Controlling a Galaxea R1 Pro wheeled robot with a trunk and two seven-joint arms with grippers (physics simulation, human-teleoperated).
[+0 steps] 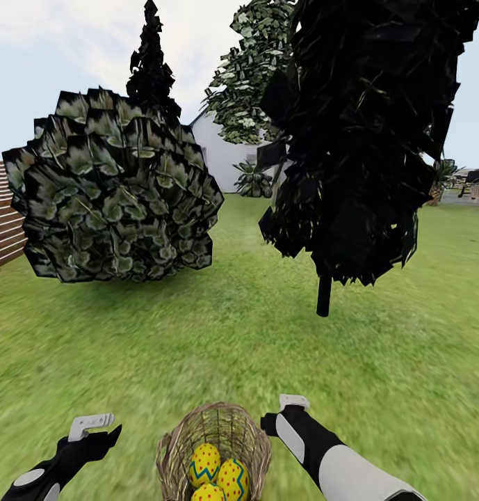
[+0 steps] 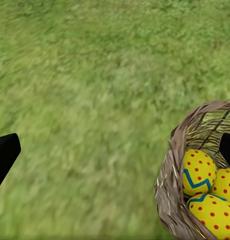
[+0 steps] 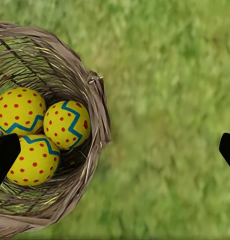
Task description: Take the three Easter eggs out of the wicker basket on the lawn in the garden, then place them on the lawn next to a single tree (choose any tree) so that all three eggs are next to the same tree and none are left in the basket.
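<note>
While three eggs (image 3: 37,132) sit in the basket (image 1: 215,424) on grass (image 1: 239,348) between both arms | head view adds three trees, one bush | left gripper (image 2: 115,150), right gripper (image 3: 115,150) both spread apart, empty

Cut off at frame edges
Wicker basket (image 1: 215,445) base and lowest egg (image 1: 208,493) cropped in head view; pale-blotched tree (image 1: 249,69) trunk hidden behind dark tree (image 1: 364,139).
</note>
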